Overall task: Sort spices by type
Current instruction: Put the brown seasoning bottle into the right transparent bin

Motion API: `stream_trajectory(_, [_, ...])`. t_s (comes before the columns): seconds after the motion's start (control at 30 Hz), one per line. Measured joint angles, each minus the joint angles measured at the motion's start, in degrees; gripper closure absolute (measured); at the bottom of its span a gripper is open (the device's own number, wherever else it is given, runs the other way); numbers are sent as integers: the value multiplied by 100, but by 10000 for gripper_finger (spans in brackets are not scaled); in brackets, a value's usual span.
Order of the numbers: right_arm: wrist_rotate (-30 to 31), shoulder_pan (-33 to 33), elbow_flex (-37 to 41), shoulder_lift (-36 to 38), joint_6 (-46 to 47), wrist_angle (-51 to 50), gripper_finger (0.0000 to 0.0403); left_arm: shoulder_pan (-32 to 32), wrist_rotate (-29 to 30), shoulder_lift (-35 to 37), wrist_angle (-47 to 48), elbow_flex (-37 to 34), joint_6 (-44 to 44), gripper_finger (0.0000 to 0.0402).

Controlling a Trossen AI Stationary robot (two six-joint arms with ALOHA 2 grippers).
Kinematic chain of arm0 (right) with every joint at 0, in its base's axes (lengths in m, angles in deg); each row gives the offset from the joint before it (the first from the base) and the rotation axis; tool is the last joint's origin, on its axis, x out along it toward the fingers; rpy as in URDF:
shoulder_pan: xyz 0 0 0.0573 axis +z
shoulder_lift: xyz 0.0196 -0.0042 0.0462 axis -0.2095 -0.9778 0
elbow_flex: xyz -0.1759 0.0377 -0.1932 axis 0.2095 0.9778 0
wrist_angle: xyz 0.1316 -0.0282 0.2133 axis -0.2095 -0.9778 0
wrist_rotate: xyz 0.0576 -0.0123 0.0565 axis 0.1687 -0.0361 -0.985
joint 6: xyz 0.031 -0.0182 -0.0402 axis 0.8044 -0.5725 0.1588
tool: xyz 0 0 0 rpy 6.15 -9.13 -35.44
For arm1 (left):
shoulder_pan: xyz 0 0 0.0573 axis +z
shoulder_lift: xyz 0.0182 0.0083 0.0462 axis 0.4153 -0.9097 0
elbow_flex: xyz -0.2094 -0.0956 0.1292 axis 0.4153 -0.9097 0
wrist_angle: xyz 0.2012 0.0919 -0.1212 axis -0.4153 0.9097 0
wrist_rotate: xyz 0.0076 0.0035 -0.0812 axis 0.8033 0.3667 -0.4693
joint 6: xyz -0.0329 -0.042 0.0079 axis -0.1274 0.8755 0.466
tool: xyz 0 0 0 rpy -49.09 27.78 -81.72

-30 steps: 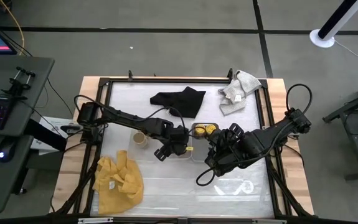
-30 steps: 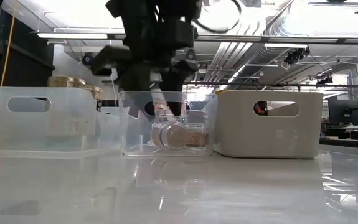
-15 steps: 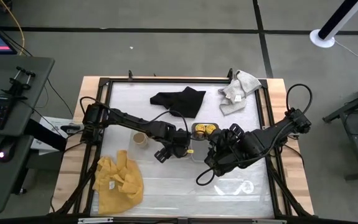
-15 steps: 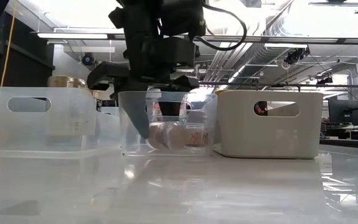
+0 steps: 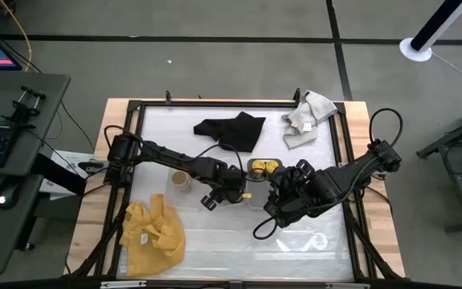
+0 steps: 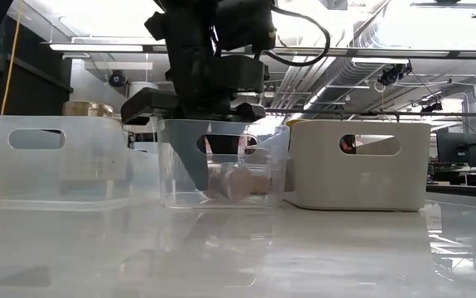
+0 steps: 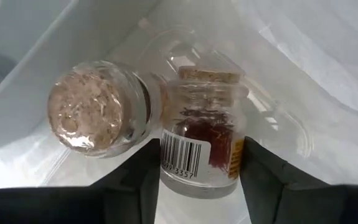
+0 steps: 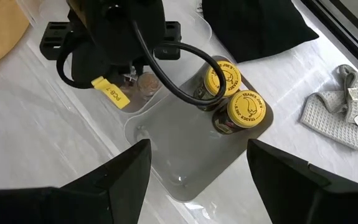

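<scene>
My left gripper (image 7: 200, 168) reaches down into the middle clear tray (image 6: 180, 165) and is shut on a tiny cork-topped jar (image 7: 200, 149) of red threads. A second tiny jar (image 7: 98, 115) lies on its side right beside it, on the tray floor. My right gripper (image 8: 198, 146) is open and hovers over the near part of the grey tray (image 8: 185, 149). Two yellow-topped jars (image 8: 235, 93) stand upright at that tray's far end. A tan-topped jar (image 5: 181, 180) stands in the left clear tray (image 6: 64, 157). My left gripper pinches the tiny jar's glass body (image 7: 166, 155) between its two fingers, one on each side at the label. The fingers come slanting down from above into the tray. The jar lies along the fingers, cork end away from the wrist. Whether it touches the tray floor I cannot tell.
A yellow cloth (image 5: 152, 233) lies at the near left of the table. A black cloth (image 5: 231, 128) and a grey cloth (image 5: 307, 116) lie toward the far edge. The three trays stand side by side mid-table. A bare surface stretches between the trays and the near edge.
My left gripper has moved down into the middle clear tray, closing on the tiny jar beside the other tiny jar. My right arm has kept still.
</scene>
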Motion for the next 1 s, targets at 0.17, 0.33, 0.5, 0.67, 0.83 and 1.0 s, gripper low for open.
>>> stream_trajectory(0.17, [0,0,0,0,-1,-1,142,14,62,207,136,-2,113,267])
stream_trajectory(0.33, [13,0,0,0,-22,-1,142,109,64,674,480,-2,286,268])
stream_trajectory(0.5, [28,-21,0,0,-364,139,142,317,-17,1365,699,-2,849,267])
stream_trajectory(0.67, [12,-237,0,0,-1416,832,142,564,-934,2178,338,-8,1804,267])
stream_trajectory(0.83, [-310,-542,0,0,-3622,2033,142,564,-1391,3089,-698,-567,2662,267])
stream_trajectory(1.0, [-572,-757,0,0,-5656,2560,142,379,-1135,3813,-1642,-1416,3502,266])
